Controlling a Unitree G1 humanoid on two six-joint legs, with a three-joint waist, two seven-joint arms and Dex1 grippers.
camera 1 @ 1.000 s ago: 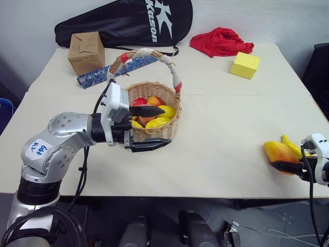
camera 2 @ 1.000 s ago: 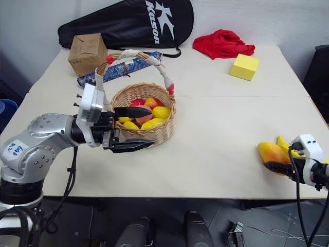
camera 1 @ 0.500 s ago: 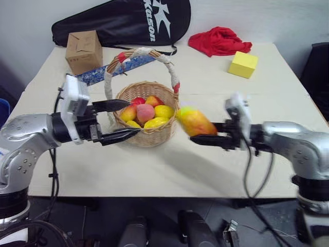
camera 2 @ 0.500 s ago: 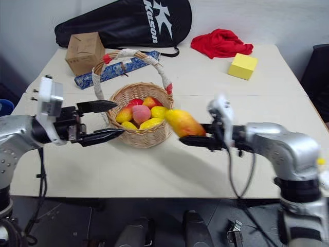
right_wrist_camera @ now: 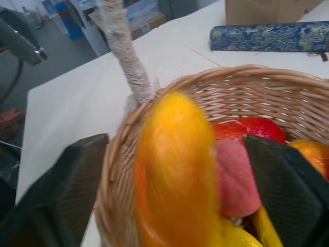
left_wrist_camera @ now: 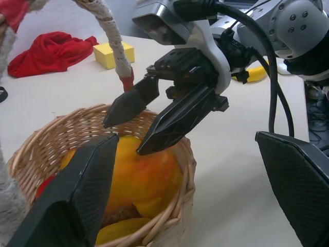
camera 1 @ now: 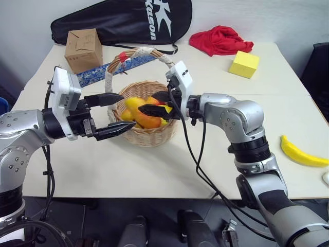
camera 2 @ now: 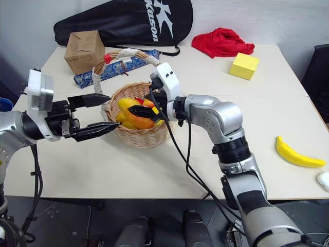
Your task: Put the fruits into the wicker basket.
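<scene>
Your right claw (camera 1: 157,104) is hanging over the wicker basket (camera 1: 149,135), its two black fingers standing spread apart and gripping nothing. Just under those fingers, an orange-yellow mango (left_wrist_camera: 141,175) is lying on top of the other fruits in the basket, among them a pink peach (right_wrist_camera: 234,177) and a red one (right_wrist_camera: 252,128); from the wrist it is looking blurred.

Your left claw (camera 1: 113,114) is hovering at the basket's near left side, fingers held wide with nothing between them, one finger level with the rim and the other lower, beside the woven wall.

A yellow banana (camera 1: 302,153) is lying on the table (camera 1: 216,154) well off to your right, near the front edge. At the far side you are seeing a yellow cube (camera 1: 244,65), a red cloth (camera 1: 221,40), a cardboard box (camera 1: 83,50) and a black racket bag (camera 1: 128,23).
</scene>
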